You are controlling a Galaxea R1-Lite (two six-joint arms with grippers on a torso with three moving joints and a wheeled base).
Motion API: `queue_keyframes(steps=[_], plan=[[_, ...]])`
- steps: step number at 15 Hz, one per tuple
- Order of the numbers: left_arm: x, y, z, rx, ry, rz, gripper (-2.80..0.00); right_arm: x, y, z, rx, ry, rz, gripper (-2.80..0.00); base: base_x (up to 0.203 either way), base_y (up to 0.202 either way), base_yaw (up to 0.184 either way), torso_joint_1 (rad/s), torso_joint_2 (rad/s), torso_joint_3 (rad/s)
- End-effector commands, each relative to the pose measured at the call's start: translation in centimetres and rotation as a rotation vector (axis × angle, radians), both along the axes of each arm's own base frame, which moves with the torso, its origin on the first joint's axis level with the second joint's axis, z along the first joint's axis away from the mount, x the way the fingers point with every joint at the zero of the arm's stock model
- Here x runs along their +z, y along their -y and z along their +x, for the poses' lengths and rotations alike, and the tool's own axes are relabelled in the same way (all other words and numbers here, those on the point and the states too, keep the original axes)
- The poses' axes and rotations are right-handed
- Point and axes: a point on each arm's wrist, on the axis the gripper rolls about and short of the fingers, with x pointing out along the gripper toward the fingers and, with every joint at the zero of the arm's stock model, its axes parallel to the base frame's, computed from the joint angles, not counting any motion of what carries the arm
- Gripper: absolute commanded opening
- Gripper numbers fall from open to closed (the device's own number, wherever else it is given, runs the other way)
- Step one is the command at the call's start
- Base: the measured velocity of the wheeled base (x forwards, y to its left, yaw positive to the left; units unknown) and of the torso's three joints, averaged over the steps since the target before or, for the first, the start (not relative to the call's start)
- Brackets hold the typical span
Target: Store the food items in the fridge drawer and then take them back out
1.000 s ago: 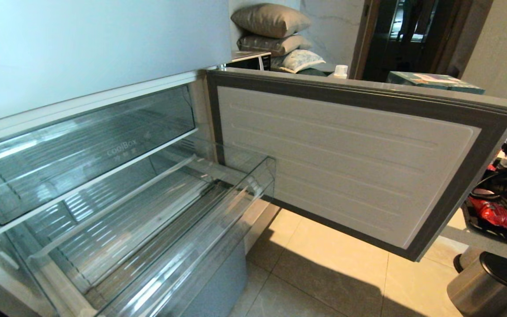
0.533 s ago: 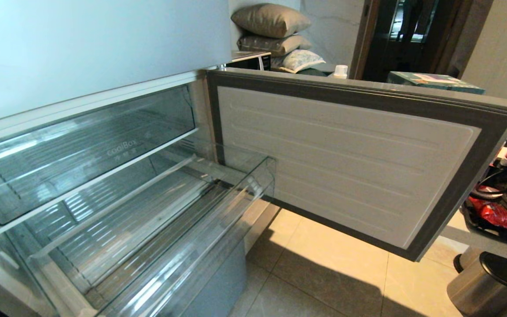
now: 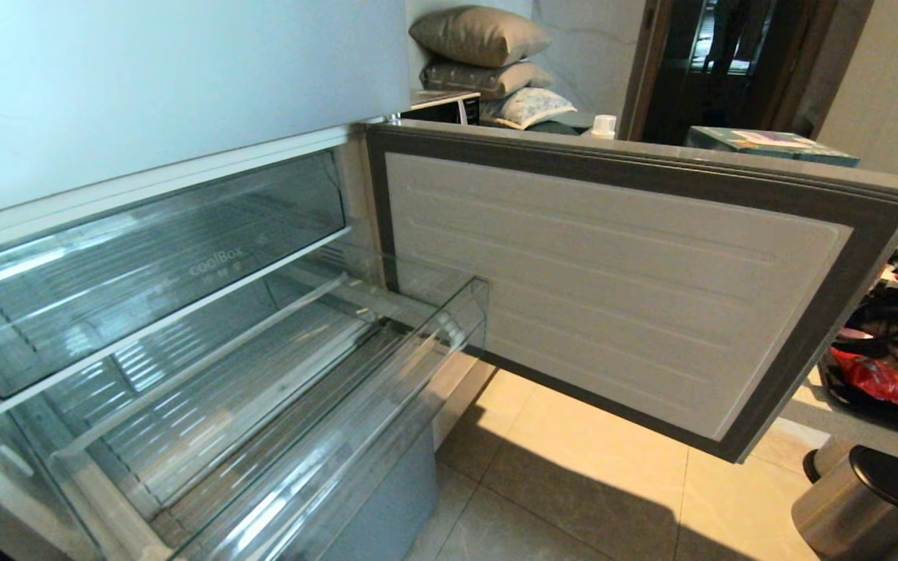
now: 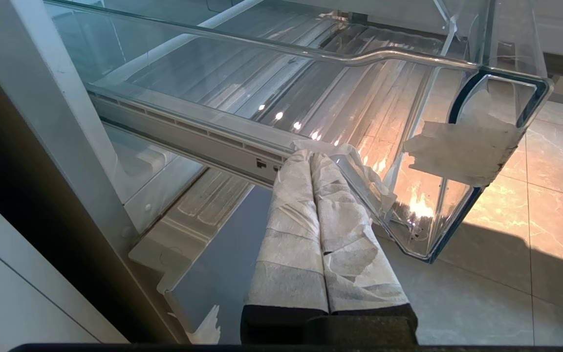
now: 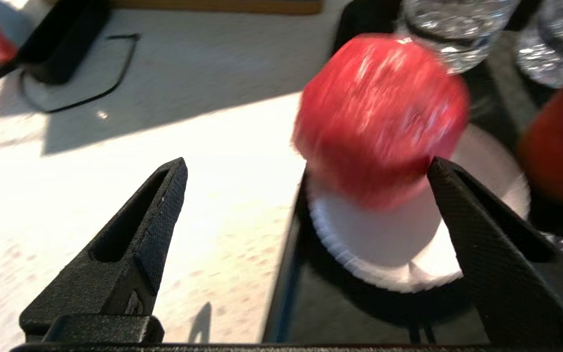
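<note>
Beige tiled floor (image 3: pixel 589 467), stacked pillows (image 3: pixel 488 58)

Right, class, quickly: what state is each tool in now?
Left tool: shut, holding nothing, beside the fridge drawer.
Right tool: open, empty, near the red fruit on a white plate.

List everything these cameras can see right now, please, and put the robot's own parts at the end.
fridge drawer: one, clear plastic, pulled out, nothing in it
upper drawer: one, clear, pushed in above it
fridge door: one, white inside with grey seal, swung open
pillows: three, beige and pale, stacked behind the fridge
bin: one, metal with black lid, on the floor
red round fruit: one, on a white paper plate
second red piece: one, beside it, partly cut off
left gripper: fingers wrapped in white, shut, by the fridge drawer's corner
right gripper: black, open, in front of the red round fruit
</note>
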Motion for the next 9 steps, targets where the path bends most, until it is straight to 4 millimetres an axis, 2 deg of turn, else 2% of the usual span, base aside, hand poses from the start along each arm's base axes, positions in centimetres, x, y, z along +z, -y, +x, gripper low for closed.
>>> queue_keyframes(steps=[1,4,7,9], plan=[[0.0,0.0,0.0,0.0,0.001,0.0,-2.8,0.4,-0.6,0.0,0.011,0.007,-0.003,0.0,0.0,0.0,0.0,0.0,0.0,0.0],[0.0,0.0,0.0,0.0,0.001,0.0,-2.8,0.2,-0.7,-0.1,0.014,0.002,0.0,0.0,0.0,0.0,0.0,0.0,0.0,0.0],[0.0,0.0,0.0,0.0,0.001,0.0,-2.8,1.4,-1.2,-0.5,0.022,0.022,-0.009,0.0,0.0,0.0,0.0,0.0,0.0,0.0],[0.0,0.0,0.0,0.0,0.001,0.0,-2.8,2.8,-1.7,-1.5,0.024,0.04,-0.017,0.0,0.0,0.0,0.0,0.0,0.0,0.0]])
